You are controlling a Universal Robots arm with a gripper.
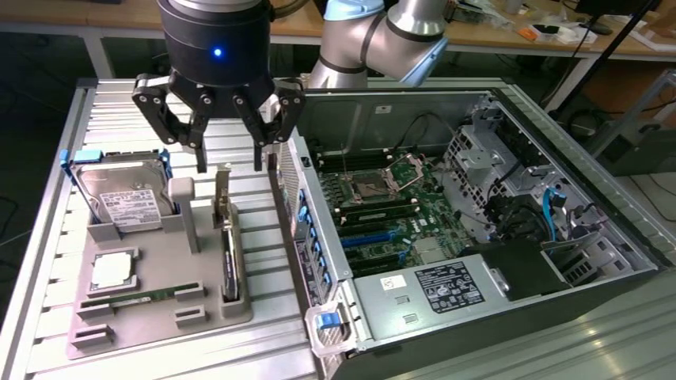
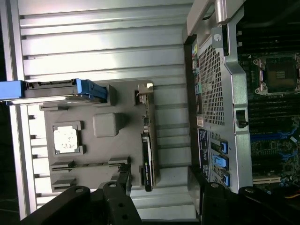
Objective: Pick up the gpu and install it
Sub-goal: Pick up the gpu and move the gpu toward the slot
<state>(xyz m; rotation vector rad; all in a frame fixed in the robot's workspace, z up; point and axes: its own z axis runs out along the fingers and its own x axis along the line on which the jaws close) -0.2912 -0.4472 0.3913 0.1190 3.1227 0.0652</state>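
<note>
On the exterior view's left, a silver hard drive in a blue carrier (image 1: pixel 122 194) stands at the back of a grey moulded plastic tray (image 1: pixel 158 261). The tray rests on the ribbed aluminium table (image 1: pixel 116 119), with a square silver processor (image 1: pixel 113 271) and a narrow green memory stick (image 1: pixel 132 299) nearer its front. Along the tray's right edge the gpu (image 1: pixel 226 245), a thin flat card with a tan-green circuit board, stands on its long edge in a slot, and nothing grips it. The black multi-fingered tool (image 1: pixel 229 162) hangs directly above the card's far end, spread wide and empty, its tips well above the top edge. In the wrist view the dark fingers (image 2: pixel 119 185) sit either side of the card's line. The step in hand looks like the approach to the pick, with no grasp yet made. A grasp from here would call for a straight descent that keeps the thin card centred between the fingers, then a squeeze across its two flat faces. To the right lies the open black and silver computer case (image 1: pixel 370 119), its green motherboard (image 1: pixel 391 214) and blue expansion slots (image 1: pixel 370 233) exposed and apparently unoccupied.
</note>
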